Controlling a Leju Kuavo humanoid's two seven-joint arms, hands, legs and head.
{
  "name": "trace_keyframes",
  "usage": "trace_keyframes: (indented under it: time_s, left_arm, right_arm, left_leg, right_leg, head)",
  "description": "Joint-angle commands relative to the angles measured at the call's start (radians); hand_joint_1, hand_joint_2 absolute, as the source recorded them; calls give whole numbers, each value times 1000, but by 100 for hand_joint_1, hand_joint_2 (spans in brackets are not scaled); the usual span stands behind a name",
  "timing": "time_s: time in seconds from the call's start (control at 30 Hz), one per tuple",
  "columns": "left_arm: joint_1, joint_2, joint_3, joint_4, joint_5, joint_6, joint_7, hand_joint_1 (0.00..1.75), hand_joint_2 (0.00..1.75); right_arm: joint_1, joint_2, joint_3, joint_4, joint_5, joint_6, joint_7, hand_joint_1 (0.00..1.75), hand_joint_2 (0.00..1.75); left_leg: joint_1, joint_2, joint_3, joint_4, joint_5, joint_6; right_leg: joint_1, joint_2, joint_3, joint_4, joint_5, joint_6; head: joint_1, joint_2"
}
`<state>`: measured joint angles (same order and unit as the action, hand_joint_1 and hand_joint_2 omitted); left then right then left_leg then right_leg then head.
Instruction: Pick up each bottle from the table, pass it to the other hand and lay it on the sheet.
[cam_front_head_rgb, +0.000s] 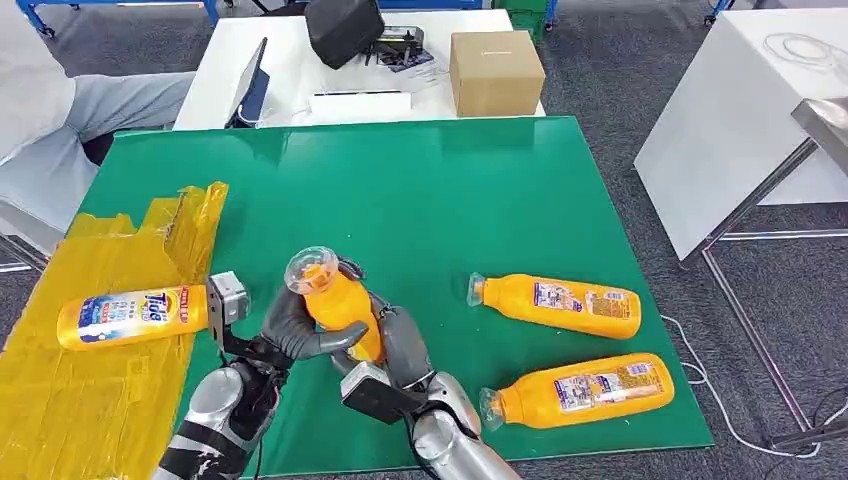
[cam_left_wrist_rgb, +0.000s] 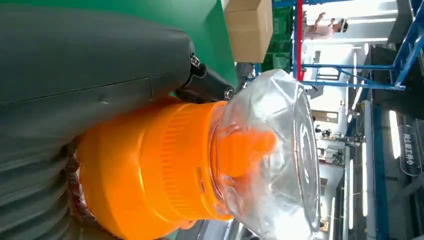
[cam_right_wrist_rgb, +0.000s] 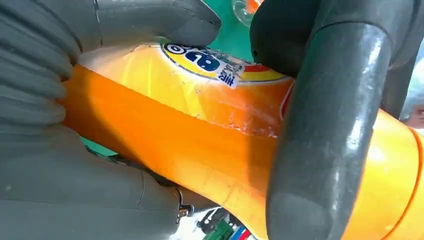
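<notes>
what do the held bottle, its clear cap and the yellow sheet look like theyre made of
Held bottle: looks like glossy orange plastic, with highlights on its smooth wall.
Clear cap: likely hard transparent plastic; the orange nozzle shows through it.
Yellow sheet: apparently thin plastic film, shiny and creased.

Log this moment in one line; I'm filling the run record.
phase: handover | held bottle: both hands | left hand | right hand | yellow sheet: one bottle | table: two bottles

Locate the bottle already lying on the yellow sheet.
In the head view, the labelled bottle lies on its side on the yellow sheet at the table's left, beside the left hand.
</notes>
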<state>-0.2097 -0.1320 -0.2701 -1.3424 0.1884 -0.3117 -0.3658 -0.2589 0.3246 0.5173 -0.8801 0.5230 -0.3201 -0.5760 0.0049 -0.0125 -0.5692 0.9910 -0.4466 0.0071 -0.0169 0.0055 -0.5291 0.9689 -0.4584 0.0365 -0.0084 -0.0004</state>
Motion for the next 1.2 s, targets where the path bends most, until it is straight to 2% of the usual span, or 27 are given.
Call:
trace_keyframes:
  time_s: [0.03,0.17,0.2,0.23,0.27,0.43,0.57,0.63,0.73,0.9,1.0,1.07,1.2]
  left_arm:
    - [-40,-11,43,43,-1,17,3,175,175]
    - [-27,-11,58,21,-1,24,1,175,175]
    - [-23,-10,62,14,-1,25,0,175,175]
    - [-16,-11,72,0,-5,37,-10,175,175]
    - [-12,-9,75,-7,-4,36,-9,175,175]
    - [24,8,145,-97,-8,75,-22,175,175]
    - [23,6,152,-100,-8,75,-22,175,175]
    - [29,4,186,-119,-13,99,-34,175,175]
    - [34,3,216,-139,-18,108,-37,175,175]
    - [36,-5,232,-145,-31,129,-47,175,175]
    - [35,-12,286,-183,-189,285,-98,175,175]
    - [19,-13,316,-207,-444,520,-141,175,175]
    - [9,11,305,-210,-771,729,-135,175,175]
  right_arm:
    - [1,18,-32,-20,-5,-1,-18,175,175]
    - [41,1,-67,-156,-29,2,-27,175,175]
    - [50,-5,-71,-188,-30,3,-27,157,175]
    - [70,-5,-86,-245,-43,-10,-40,28,175]
    - [75,-10,-85,-265,-39,-9,-36,0,175]
    - [152,-49,-103,-516,-51,-25,-29,0,175]
    - [155,-50,-105,-526,-51,-24,-27,0,175]
    - [167,-56,-114,-575,-53,-41,-39,0,175]
    - [181,-64,-120,-629,-51,-45,-34,0,175]
    - [183,-63,-123,-633,-50,-52,-35,0,175]
    - [195,-65,-135,-673,-49,-68,-38,0,175]
    - [199,-67,-134,-706,-42,-85,-37,0,175]
    - [195,-76,-118,-755,-22,-121,-35,0,175]
  left_leg:
    - [3,1,4,1,-2,-1]
    - [1,0,1,1,-1,0]
    - [1,0,0,0,0,0]
    - [1,0,1,1,-1,0]
    - [1,0,1,0,-1,0]
    - [1,1,2,1,-2,0]
    - [1,2,3,0,-1,-1]
    - [1,-1,0,0,0,0]
    - [0,-1,0,0,0,0]
    - [1,-1,1,0,0,0]
    - [1,0,0,0,0,0]
    - [1,0,1,0,-1,-1]
    - [1,0,0,0,0,-1]
  right_leg:
    - [3,-1,5,-1,-1,-3]
    - [1,-1,2,0,0,-1]
    - [1,-1,1,0,0,-1]
    - [1,-1,2,0,-1,-2]
    - [1,-1,2,0,-1,-1]
    - [1,0,3,0,-1,-2]
    - [2,1,2,0,-1,-2]
    - [1,-3,0,0,-1,-1]
    - [1,0,0,0,0,0]
    - [1,-2,2,-1,0,-1]
    - [1,0,1,-1,0,-1]
    - [1,-1,1,0,0,-1]
    - [1,-1,0,0,0,-1]
  head:
    - [0,0]
    - [0,0]
    - [0,0]
    - [0,0]
    - [0,0]
    - [0,0]
    - [-1,0]
    - [0,0]
    - [0,0]
    - [0,0]
    - [0,0]
    - [0,0]
    - [0,0]
